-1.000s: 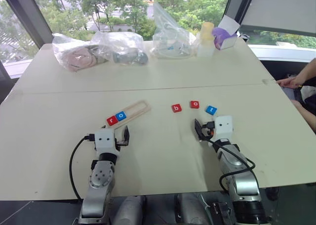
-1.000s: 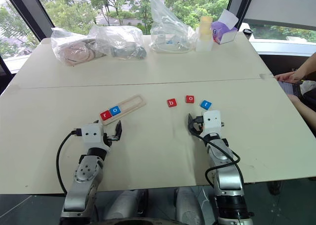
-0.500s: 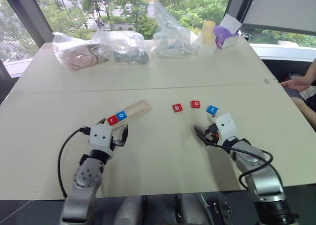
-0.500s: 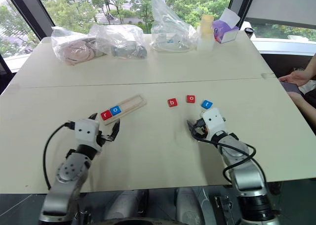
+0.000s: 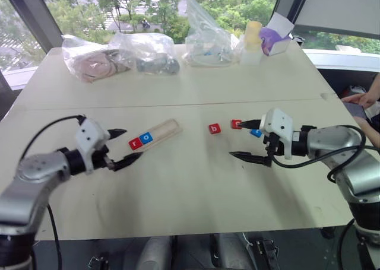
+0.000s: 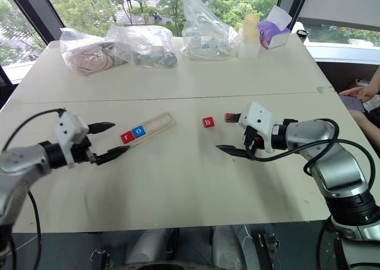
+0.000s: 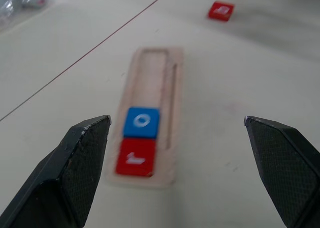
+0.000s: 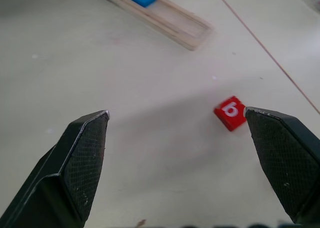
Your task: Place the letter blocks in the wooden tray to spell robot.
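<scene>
The wooden tray lies slanted left of the table's middle. A red "r" block and a blue "o" block sit at its near end. To its right on the table lie a red "b" block, a red "o" block and a blue block half hidden by my right arm. My left gripper hovers open at the tray's near end, pointing right. My right gripper hovers open by the loose blocks, pointing left, empty. The right wrist view shows the "b" block ahead.
Clear plastic bags with items, a pale bottle and a purple-and-white box line the far side of the table. A person's hand rests at the right edge. A seam crosses the tabletop.
Both arms have swung outward and lifted off the table, and the grippers have turned to point inward across it. Both stay open. Blocks and tray have not moved.
</scene>
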Available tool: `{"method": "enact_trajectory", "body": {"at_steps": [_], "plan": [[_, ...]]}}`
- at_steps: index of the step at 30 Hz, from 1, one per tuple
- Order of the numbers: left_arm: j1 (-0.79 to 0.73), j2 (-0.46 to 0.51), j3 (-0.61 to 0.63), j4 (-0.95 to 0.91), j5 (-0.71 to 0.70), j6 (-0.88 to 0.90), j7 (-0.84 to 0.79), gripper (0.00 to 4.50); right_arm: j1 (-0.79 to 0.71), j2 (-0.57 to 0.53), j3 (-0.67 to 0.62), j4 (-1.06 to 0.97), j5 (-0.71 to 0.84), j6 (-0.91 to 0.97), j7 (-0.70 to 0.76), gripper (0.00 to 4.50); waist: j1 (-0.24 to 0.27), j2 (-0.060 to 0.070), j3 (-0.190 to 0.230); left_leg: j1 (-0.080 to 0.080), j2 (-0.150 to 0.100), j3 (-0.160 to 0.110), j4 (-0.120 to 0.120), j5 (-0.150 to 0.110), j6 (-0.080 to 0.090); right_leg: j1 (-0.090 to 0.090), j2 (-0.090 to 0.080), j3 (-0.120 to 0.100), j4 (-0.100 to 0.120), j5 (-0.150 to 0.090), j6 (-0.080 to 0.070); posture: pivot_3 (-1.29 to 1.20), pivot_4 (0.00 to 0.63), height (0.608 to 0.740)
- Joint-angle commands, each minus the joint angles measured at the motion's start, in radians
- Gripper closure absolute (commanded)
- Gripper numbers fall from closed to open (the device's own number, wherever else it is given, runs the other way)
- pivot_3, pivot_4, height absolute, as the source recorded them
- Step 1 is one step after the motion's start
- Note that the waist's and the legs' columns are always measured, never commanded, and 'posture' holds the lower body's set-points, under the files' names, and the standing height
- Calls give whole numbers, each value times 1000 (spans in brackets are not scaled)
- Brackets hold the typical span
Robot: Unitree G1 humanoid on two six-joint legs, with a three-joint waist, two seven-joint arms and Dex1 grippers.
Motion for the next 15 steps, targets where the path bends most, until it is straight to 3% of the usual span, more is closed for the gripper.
{"method": "enact_trajectory", "body": {"at_steps": [1,6,15], "plan": [[-75,36,-6,135,-8,-68,-135,0,-27,8,5,-11,12,-20,8,29,1,0,0,-1,0,0,0,0,0,-1,-1,0,0,0,0,0,150,740],[-239,52,-93,406,38,-146,-322,0,34,12,-1,-99,33,9,-19,29,10,0,0,-10,-1,-1,2,0,-1,-9,-2,-1,2,2,3,0,150,740],[-421,12,-198,691,158,-282,-413,0,136,0,-49,-230,60,83,-106,29,16,0,0,-13,-1,0,3,1,-1,-16,0,1,6,5,4,0,150,740]]}}
